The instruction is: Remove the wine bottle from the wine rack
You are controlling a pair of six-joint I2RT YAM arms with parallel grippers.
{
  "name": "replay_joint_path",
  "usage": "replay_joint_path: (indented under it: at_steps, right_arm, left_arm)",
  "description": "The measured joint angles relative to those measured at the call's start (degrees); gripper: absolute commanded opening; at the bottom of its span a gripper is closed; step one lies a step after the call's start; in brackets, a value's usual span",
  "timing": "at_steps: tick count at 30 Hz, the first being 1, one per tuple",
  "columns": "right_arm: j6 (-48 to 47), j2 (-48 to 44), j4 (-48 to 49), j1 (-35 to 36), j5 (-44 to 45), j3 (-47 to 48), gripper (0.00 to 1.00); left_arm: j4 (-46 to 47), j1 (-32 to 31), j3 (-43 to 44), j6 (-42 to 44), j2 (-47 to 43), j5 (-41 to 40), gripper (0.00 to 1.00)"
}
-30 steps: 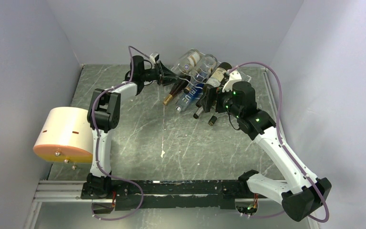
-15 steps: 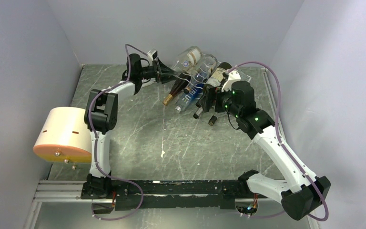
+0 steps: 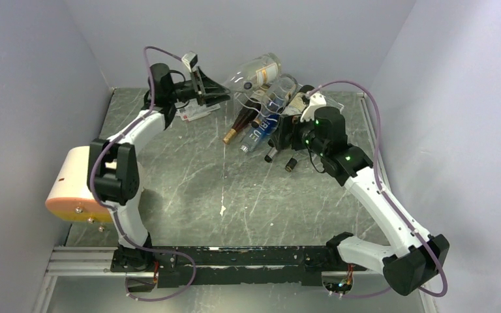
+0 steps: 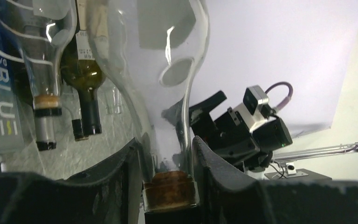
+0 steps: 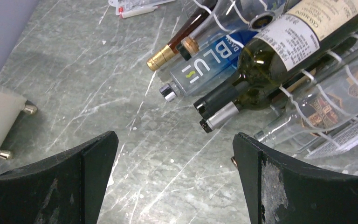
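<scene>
Progress check: left pincer (image 3: 222, 92) is clamping, nearly shut, on the neck of the clear wine bottle (image 3: 256, 68), just above its amber stopper. Bottle is hanging raised at 12 o'clock of the table (image 3: 189, 189), its base pointing toward 1 o'clock, over the far-left end of the wine rack (image 5: 307, 74). Judging it as mostly out of its cradle, though I cannot tell whether the base is touching the wires. Left to do: drawing it clear of the rack and setting it down.

Surroundings: blue bottle (image 5: 209, 65), dark green bottle (image 5: 279, 42) and brown bottle (image 5: 168, 51) are lying in the rack, necks pointing to 7 o'clock, close beside the exit path. Right pincer (image 5: 172, 137) is gaping wide, holding nothing, hovering near those necks. White card (image 3: 192, 114) is lying under the left arm at 11 o'clock. Cream cylinder (image 3: 72, 186) is sitting at 9 o'clock, well apart.
</scene>
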Motion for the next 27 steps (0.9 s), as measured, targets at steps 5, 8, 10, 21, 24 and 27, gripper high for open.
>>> replay_joint_path:
  at_steps: [5,8,10,21,24,27]
  right_arm:
    - [-1.99,3.21,0.24,0.44,-1.07,3.76,1.0]
    - [-3.37,6.16,1.9,2.38,-2.38,6.69,1.0]
    - [-3.8,9.73,2.6,4.35,-3.17,9.7,1.0]
    - [-0.24,20.94,8.55,16.65,-8.44,11.65,1.0]
    - [0.2,23.61,10.84,18.34,-9.07,11.06,1.0]
    - [0.24,25.86,13.66,19.32,-9.53,9.55,1.0]
  left_arm:
    - [0.5,2.97,-8.2,1.46,-8.33,0.02,0.07]
    - [-2.21,4.5,-12.5,4.52,-12.28,-0.07,0.07]
    - [-7.17,4.94,-14.4,8.79,-14.95,-0.59,0.07]
    - [-34.86,5.88,-24.79,32.68,-33.27,-10.84,0.07]
    - [-40.11,5.86,-27.93,37.03,-34.77,-13.22,0.07]
    - [-46.03,5.84,-29.94,41.38,-34.84,-17.53,0.07]
